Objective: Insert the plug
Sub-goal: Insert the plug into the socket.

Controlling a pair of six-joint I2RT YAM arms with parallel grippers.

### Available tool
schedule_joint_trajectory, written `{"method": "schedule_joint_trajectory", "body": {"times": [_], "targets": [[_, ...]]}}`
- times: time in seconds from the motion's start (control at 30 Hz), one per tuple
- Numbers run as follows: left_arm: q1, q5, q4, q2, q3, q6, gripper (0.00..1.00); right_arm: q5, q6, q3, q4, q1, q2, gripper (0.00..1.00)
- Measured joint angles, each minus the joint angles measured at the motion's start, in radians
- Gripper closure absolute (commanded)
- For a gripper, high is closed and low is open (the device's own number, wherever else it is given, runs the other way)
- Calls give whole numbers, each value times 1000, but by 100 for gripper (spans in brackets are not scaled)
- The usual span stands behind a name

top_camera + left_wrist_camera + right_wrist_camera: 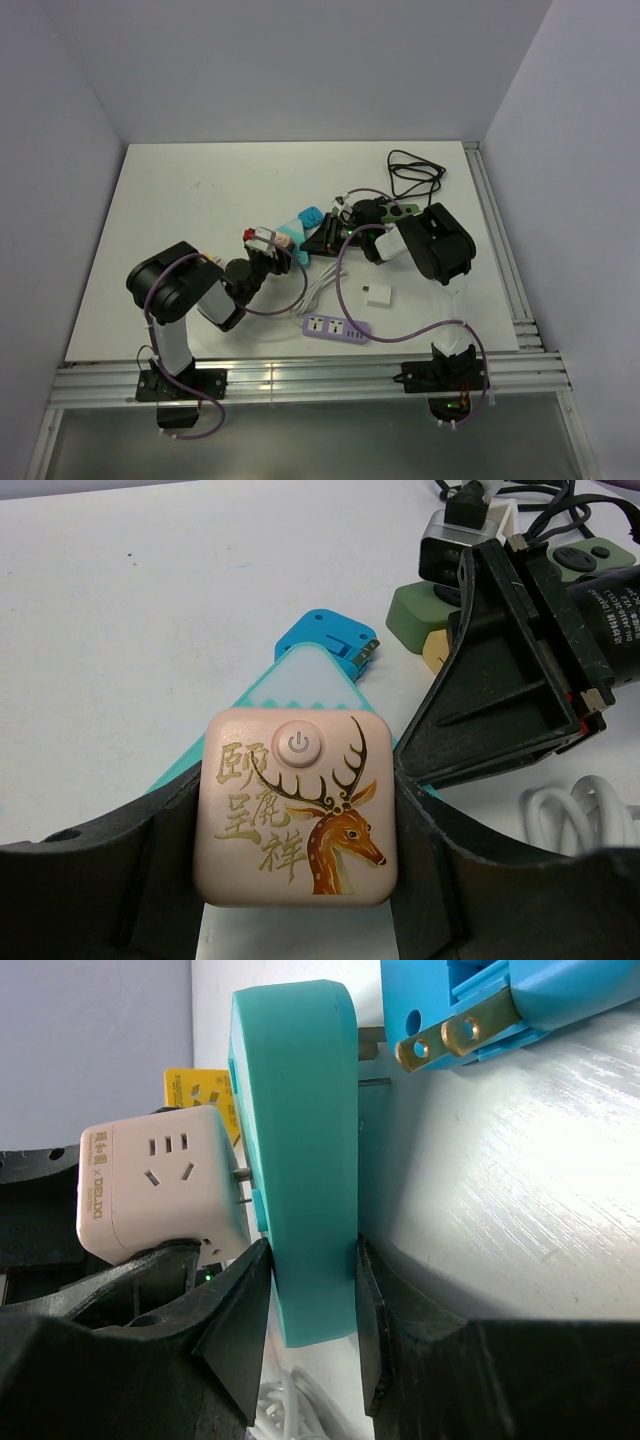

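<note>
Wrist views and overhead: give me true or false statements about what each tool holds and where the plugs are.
The left tool holds the pink cube adapter with a deer picture. True.
The right tool grips the purple power strip. False: it clamps the teal block; the strip lies loose.
The blue plug's brass prongs sit in a socket. False: they are bare.
A black cable lies at the far side of the table. True.

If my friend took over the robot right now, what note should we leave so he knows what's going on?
Left gripper: shut on the pink deer cube.
Right gripper: shut on the teal socket block.
Done: both parts are gripped, and the cube's prongs reach the block's face.
Left: bare prong shows in the gap, so push the cube fully in.
</note>
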Motion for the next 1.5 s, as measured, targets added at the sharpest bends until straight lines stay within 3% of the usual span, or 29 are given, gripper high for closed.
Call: {"method": "schedule_joint_trajectory", "body": {"times": [0.33,0.83,1.3,1.5], "targets": [[-9,-28,-15,39,70,-7,100,38,-3,0,-13,-13,-10,98],[-18,-69,-373,-19,249,-11,100,121,-15,2,-30,-35,-29,98],[-39,-115,-158,86,218,-7,100,129,-15,2,-27,-41,-29,98],[-42,-116,-214,35,208,-13,99,117,-16,2,-31,-40,-29,98]]}}
